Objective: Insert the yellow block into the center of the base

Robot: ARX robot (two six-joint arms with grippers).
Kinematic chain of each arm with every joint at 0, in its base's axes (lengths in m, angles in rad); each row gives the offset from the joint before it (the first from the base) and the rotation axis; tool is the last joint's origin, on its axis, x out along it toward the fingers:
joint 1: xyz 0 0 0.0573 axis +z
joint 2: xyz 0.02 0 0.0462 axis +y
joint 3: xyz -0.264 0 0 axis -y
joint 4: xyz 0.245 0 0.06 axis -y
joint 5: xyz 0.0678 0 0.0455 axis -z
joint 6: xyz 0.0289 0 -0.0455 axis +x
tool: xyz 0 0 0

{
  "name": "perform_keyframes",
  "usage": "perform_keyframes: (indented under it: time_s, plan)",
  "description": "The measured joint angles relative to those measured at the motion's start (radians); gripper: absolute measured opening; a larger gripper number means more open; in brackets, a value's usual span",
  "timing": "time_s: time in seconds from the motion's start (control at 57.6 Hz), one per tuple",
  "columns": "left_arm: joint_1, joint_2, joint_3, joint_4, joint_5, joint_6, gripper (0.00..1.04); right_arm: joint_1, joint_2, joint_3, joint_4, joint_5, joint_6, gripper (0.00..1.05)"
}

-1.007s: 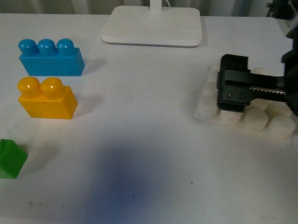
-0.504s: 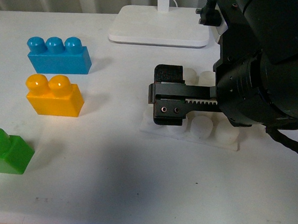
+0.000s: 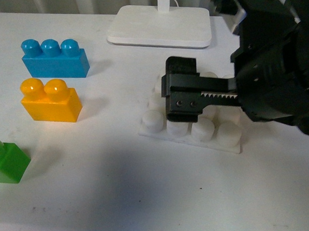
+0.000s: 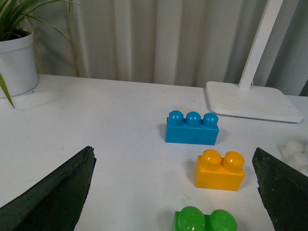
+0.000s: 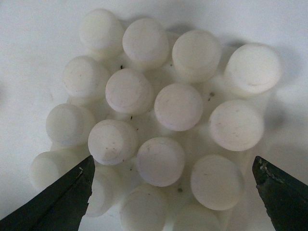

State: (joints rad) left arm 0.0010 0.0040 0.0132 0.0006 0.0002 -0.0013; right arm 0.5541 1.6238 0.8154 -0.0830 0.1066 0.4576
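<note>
no readable txt, labels, nos. or signs on anything in any view.

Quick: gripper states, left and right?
Left gripper: open, holding nothing.
Right gripper: open, jaws spread wide over the base.

The right claw (image 3: 181, 89) and its bulky arm hang over the base (image 3: 228, 136), blocking the way down to its middle studs; only the near row shows uncovered. A bare stretch of surface (image 3: 116, 169) lies open between the base and the yellow block (image 3: 51, 103). The blue brick (image 3: 54, 59) stands close behind that block, and the green brick (image 3: 6, 160) is near its front-left; its top and right side are clear. The lamp foot (image 3: 160, 26) stands behind the base.
</note>
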Motion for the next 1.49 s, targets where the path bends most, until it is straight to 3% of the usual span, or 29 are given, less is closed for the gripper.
perform_keyframes:
  time_s: [0.208, 0.469, 0.799, 0.938, 1.112, 1.407, 1.441, 1.494]
  plan:
    - [0.0, 0.0, 0.0, 0.0, 0.0, 0.0, 0.98, -0.116, -0.161, -0.04, 0.017, -0.039, -0.083, 0.96]
    - [0.0, 0.0, 0.0, 0.0, 0.0, 0.0, 0.98, -0.384, -0.459, -0.148, 0.066, -0.158, -0.275, 0.96]
    - [0.0, 0.0, 0.0, 0.0, 0.0, 0.0, 0.98, -0.74, -0.773, -0.309, 0.134, -0.375, -0.315, 0.96]
    - [0.0, 0.0, 0.0, 0.0, 0.0, 0.0, 0.98, -0.782, -0.808, -0.334, 0.135, -0.379, -0.312, 0.96]
    - [0.0, 0.0, 0.0, 0.0, 0.0, 0.0, 0.98, -0.738, -0.868, -0.515, 0.518, -0.28, -0.416, 0.68]
    - [0.0, 0.0, 0.0, 0.0, 0.0, 0.0, 0.98, -0.659, -1.014, -0.662, 0.532, -0.204, -0.451, 0.13]
    - [0.0, 0.0, 0.0, 0.0, 0.0, 0.0, 0.98, -0.625, -1.043, -0.679, 0.521, -0.149, -0.452, 0.02]
    - [0.0, 0.0, 0.0, 0.0, 0.0, 0.0, 0.98, -0.571, -1.079, -0.702, 0.509, -0.111, -0.454, 0.01]
